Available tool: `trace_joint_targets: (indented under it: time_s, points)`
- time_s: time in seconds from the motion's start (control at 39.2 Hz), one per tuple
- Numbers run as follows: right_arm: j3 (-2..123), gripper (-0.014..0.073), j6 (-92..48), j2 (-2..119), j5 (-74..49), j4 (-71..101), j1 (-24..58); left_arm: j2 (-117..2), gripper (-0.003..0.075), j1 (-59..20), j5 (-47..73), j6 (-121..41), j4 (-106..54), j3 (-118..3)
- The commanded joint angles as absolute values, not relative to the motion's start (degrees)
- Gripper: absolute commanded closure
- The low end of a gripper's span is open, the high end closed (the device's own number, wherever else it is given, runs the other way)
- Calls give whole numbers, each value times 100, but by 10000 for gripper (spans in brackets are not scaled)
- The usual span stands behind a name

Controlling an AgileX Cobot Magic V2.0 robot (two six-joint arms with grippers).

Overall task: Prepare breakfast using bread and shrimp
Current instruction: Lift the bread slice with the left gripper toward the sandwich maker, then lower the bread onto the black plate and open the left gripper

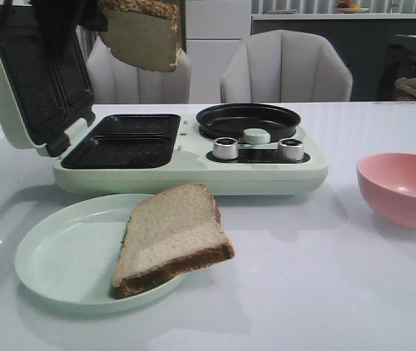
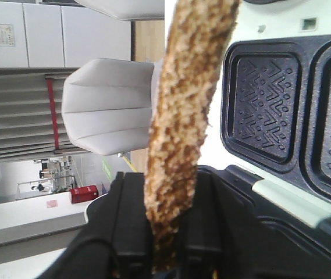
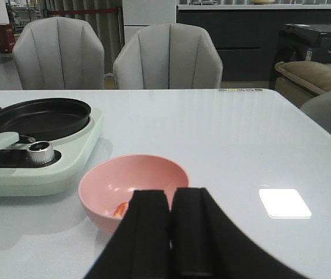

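My left gripper (image 2: 165,256), black and 2-fingered, is clamped on the edge of 1 slice of tan wheat bread with a dark crust (image 1: 143,33), which hangs in the air above and behind the dark ribbed sandwich plates (image 1: 123,141) of the pale green breakfast maker (image 1: 193,175); the hinged lid (image 1: 36,80) stands open to the left. In the left wrist view the slice shows edge-on, its crumbly crust (image 2: 180,116) running up from between the fingers. The second slice of bread (image 1: 171,238) lies on the pale green round plate (image 1: 61,259) in front of the appliance, its crust corner overhanging the plate rim. My right gripper (image 3: 171,232) sits low over the white table (image 1: 324,292), its fingers pressed together and holding nothing, just beside the pink bowl (image 1: 405,186); a small orange-pink piece, probably shrimp (image 3: 120,209), is visible inside the bowl in the right wrist view, mostly hidden behind the fingers. I judge the step in hand to be carrying the first slice to the sandwich plates. The next move calls for lowering the slice forward and down over 1 ribbed compartment, tilting it flat before release, and keeping clear of the open lid. The round black pan (image 1: 248,121) and the 2 silver knobs (image 1: 226,148) are untouched.
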State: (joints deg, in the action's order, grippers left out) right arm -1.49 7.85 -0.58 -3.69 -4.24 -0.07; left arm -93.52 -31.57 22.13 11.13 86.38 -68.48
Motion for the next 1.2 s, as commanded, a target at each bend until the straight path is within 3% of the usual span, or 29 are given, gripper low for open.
trace_joint_targets:
  time_s: [0.0,0.69,1.17]
  points:
    - [-59,454,750,-184,79,-501,-36,-9493,588,-3009,2198,1201,8827,-7367]
    - [-59,454,750,-184,78,-501,-36,-10836,588,-2512,1942,1643,8827,-8594]
    - [-59,454,750,-184,78,-501,-36,-11508,588,-2286,1988,1783,8827,-8787]
